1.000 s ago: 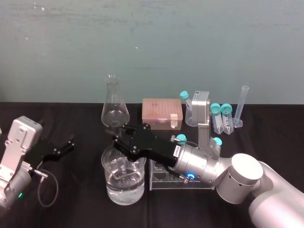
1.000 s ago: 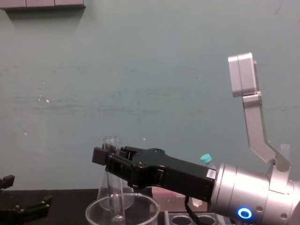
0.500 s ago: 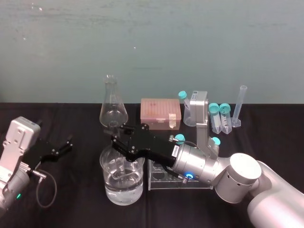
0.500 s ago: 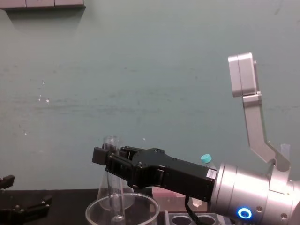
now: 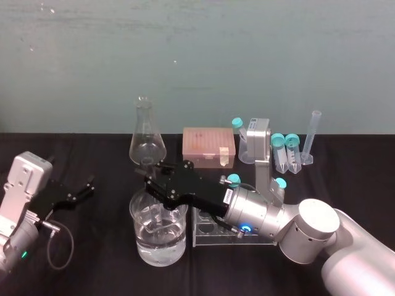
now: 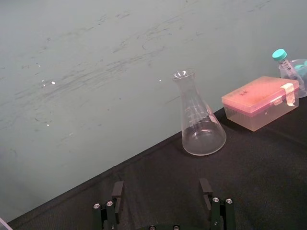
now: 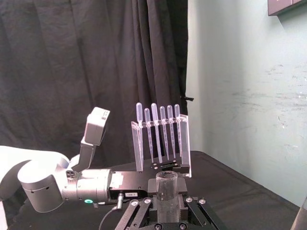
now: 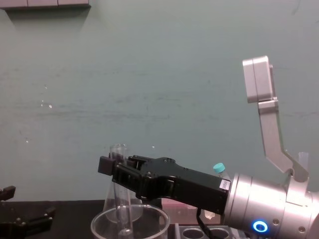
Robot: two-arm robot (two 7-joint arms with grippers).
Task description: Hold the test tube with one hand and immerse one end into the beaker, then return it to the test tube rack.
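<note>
Test tube point(image 8: 119, 203) standing upright, lower end dipping inside the water-holding beaker point(image 5: 141, 237), right gripper point(image 5: 154, 174) clenching its upper part, test tube rack point(image 5: 213, 233) sitting just right, left gripper point(image 5: 77, 194) resting at left, jaws released.

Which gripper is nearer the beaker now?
Right. The right gripper is just above the beaker, holding the test tube down into it; the left gripper sits open, apart, to its left.

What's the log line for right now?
right gripper: shut on test tube | tube end: inside beaker | left gripper: open, parked left
</note>
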